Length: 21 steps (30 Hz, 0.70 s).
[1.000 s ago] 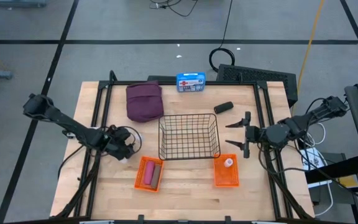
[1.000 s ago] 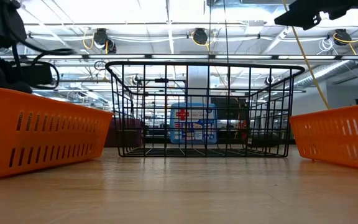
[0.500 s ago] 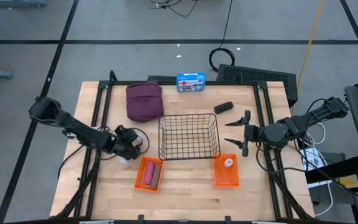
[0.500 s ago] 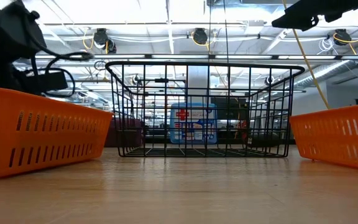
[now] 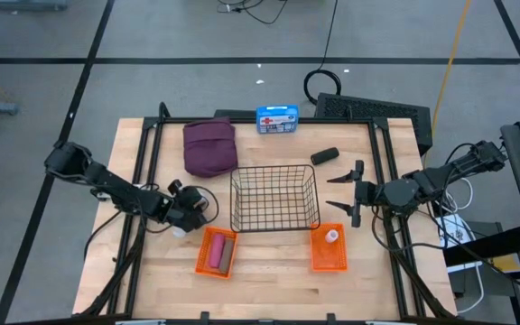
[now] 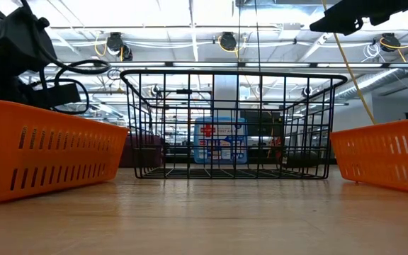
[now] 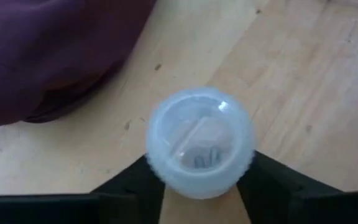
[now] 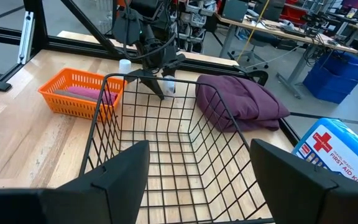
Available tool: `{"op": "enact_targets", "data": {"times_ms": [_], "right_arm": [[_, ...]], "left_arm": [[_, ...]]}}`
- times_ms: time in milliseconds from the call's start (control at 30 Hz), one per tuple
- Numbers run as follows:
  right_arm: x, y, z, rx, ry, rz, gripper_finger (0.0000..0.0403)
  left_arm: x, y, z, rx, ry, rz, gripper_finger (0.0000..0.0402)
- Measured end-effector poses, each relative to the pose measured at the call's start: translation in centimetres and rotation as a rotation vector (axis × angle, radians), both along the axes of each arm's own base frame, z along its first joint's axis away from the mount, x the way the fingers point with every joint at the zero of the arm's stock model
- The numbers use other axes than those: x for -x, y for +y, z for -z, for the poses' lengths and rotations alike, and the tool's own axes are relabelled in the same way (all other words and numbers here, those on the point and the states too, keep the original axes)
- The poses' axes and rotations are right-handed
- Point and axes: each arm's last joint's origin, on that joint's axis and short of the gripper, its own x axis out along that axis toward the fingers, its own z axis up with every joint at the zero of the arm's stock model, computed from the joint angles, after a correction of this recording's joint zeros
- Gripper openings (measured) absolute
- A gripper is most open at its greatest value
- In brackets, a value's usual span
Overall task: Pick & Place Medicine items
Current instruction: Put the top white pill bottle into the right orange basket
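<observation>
A tiny white round bottle [image 7: 199, 143] stands on the wood just left of the wire basket [image 5: 274, 199], and my left gripper [image 5: 202, 209] is closing on it. A second white bottle [image 8: 125, 65] stands a little farther left. A third bottle [image 5: 332, 236] lies in the right orange bin [image 5: 328, 248]. The pink cylinder [image 5: 218, 253] lies in the left orange bin [image 5: 215, 251]. The maroon pouch [image 5: 208, 147] and the dark-grey oblong piece [image 5: 324, 155] lie on the far part of the table. My right gripper [image 5: 343, 194] hovers open to the right of the wire basket. My left gripper has the bottle's round side wall [image 7: 157, 171] between its two fingers [image 7: 132, 183], one on each side. The fingers slant down from the table's left. The bottle stays upright, top up, and its base seems to rest on the table.
A blue first-aid box [image 5: 277, 118] stands at the far edge behind the wire basket. The black frame rails [image 5: 143, 171] run along both sides of the table. Bare wood [image 5: 269, 289] lies along the near edge.
My left gripper has gone toward the wire basket and sunk lower, tipping further down. My right gripper has kept still.
</observation>
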Motion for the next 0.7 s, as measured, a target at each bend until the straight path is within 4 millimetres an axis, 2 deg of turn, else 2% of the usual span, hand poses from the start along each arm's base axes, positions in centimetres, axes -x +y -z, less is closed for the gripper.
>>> {"op": "enact_targets", "data": {"times_ms": [100, 167, 300, 400, 500, 700], "right_arm": [[0.0, 0.0, 0.0, 0.0, 0.0, 0.0, 0.0265], [0.0, 0.0, 0.0, 0.0, 0.0, 0.0, 0.0265], [0.0, 0.0, 0.0, 0.0, 0.0, 0.0, 0.0265], [0.0, 0.0, 0.0, -0.006, -0.001, 0.001, 0.0265], [0.0, 0.0, 0.0, -0.007, -0.002, 0.002, 0.0265], [0.0, 0.0, 0.0, -0.008, -0.004, 0.002, 0.0265]], "left_arm": [[-0.1, 0.1, -0.1, 0.007, -0.006, -0.005, 0.014], [-0.3, 0.2, -0.5, 0.033, -0.016, -0.009, 0.0138], [-1.8, 0.2, -3.2, 0.069, -0.083, 0.007, 0.0138], [-3.1, 0.4, -6.2, 0.061, -0.111, 0.039, 0.0138], [-4.8, 0.5, -10.4, 0.026, -0.191, 0.09, 0.0138], [-8.4, 0.8, -18.9, -0.159, -0.354, 0.251, 0.0138]]}}
